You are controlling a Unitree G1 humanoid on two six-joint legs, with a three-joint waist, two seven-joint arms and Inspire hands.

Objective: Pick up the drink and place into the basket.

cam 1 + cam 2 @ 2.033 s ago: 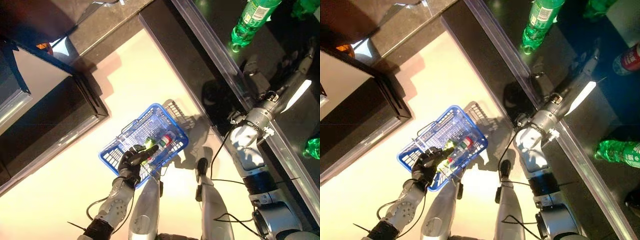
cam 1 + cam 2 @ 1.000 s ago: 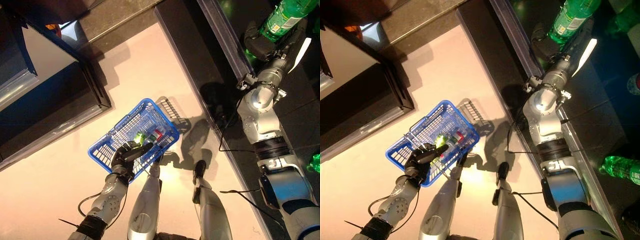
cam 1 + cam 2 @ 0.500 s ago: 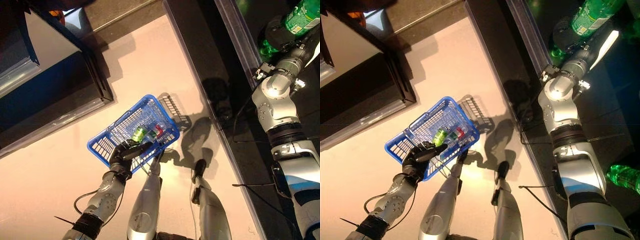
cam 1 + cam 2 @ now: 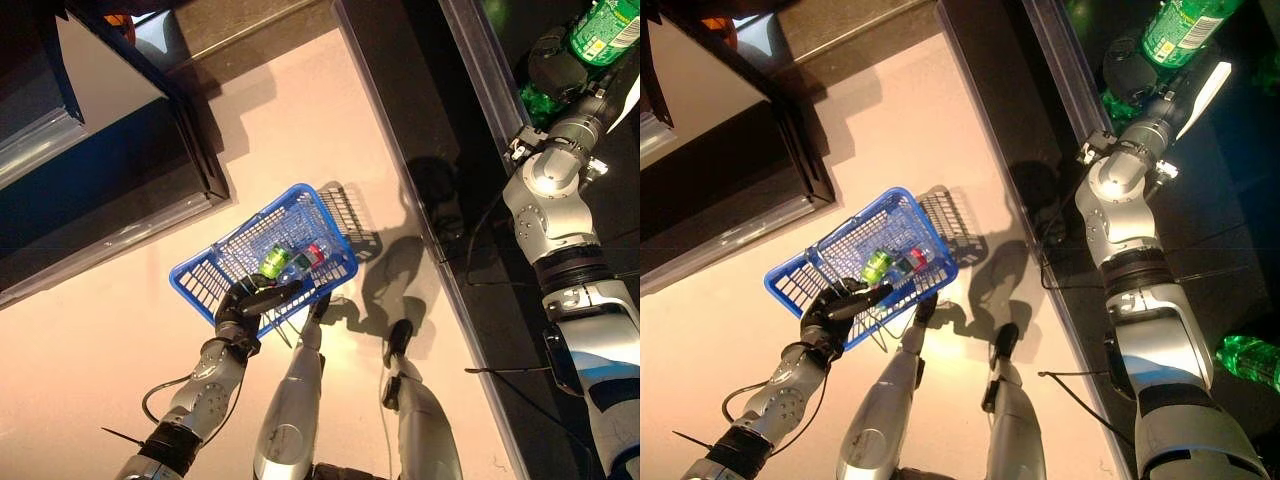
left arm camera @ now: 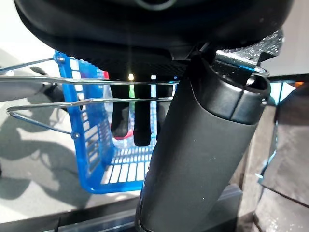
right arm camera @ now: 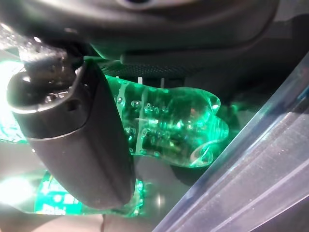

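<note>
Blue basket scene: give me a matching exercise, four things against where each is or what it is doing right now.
Things:
1. left hand
2. right hand
3. blue basket
4. green bottle

States:
A. hangs above the pale floor, with drinks inside
B. on the dark glass-edged shelf, in the right hand
C. fingers curled round the basket's wire handle
D. up at the shelf, closed round a bottle

Pairs: 1-C, 2-D, 3-A, 4-B
</note>
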